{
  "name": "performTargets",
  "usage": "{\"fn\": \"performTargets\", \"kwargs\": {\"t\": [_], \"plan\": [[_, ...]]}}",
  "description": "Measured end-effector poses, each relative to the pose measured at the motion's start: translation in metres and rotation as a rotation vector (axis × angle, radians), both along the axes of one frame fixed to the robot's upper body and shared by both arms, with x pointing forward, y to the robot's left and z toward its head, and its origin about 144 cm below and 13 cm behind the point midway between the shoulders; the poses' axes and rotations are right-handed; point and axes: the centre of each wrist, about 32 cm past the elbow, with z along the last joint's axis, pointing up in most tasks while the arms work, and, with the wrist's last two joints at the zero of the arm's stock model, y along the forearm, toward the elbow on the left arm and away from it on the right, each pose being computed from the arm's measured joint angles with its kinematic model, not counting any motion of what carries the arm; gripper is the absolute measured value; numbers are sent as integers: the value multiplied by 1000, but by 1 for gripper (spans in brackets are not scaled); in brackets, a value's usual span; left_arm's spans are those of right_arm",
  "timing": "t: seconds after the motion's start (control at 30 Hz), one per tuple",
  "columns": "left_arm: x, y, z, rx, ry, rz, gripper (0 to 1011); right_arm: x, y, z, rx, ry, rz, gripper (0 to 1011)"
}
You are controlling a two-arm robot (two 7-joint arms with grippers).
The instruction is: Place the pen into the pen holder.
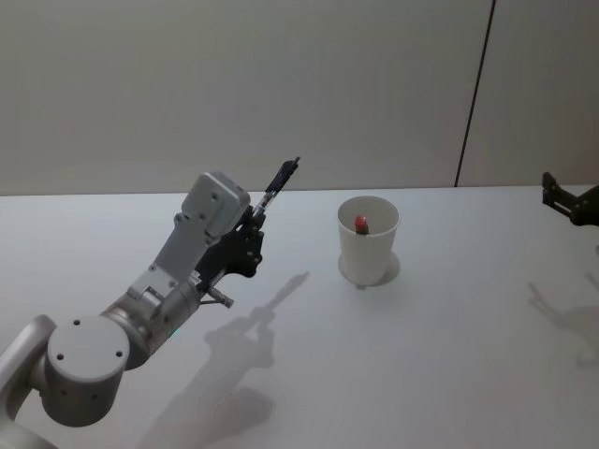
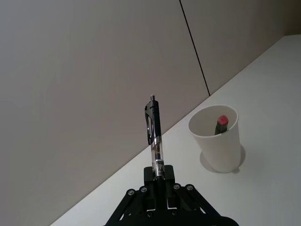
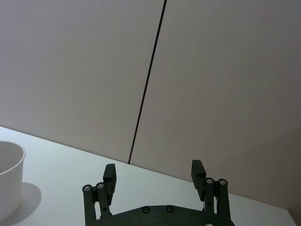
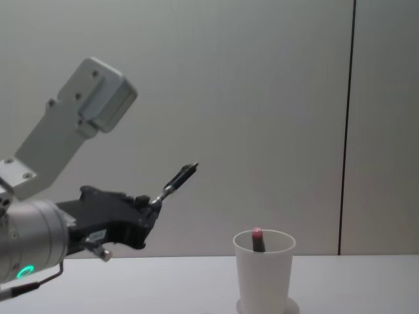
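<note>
Head looks down, chest sideways across table (image 1: 449, 355); both, plus left wrist, share pen holder (image 1: 367, 253).

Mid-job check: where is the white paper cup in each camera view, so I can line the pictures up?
Head view: cup right of centre.
Left wrist view: cup beyond the pen held in the left gripper.
Right wrist view: cup cut off at the edge, beyond the right gripper.
Chest view: cup low, right of centre.
Shared landmark: the dark wall seam behind.

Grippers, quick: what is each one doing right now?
Left gripper: closed on the pen.
Right gripper: open, holding nothing.
</note>
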Motion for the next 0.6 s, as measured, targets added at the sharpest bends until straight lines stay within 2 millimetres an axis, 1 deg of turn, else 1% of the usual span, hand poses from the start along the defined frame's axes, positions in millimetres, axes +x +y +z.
{"fn": "performTargets", "kwargs": {"t": [0.33,0.6], "plan": [[5,-13,9,15,-62,-48,140,0,0,0,0,0,0,1001],[14,-24,15,21,-99,-86,140,0,0,0,0,0,0,1001]]}}
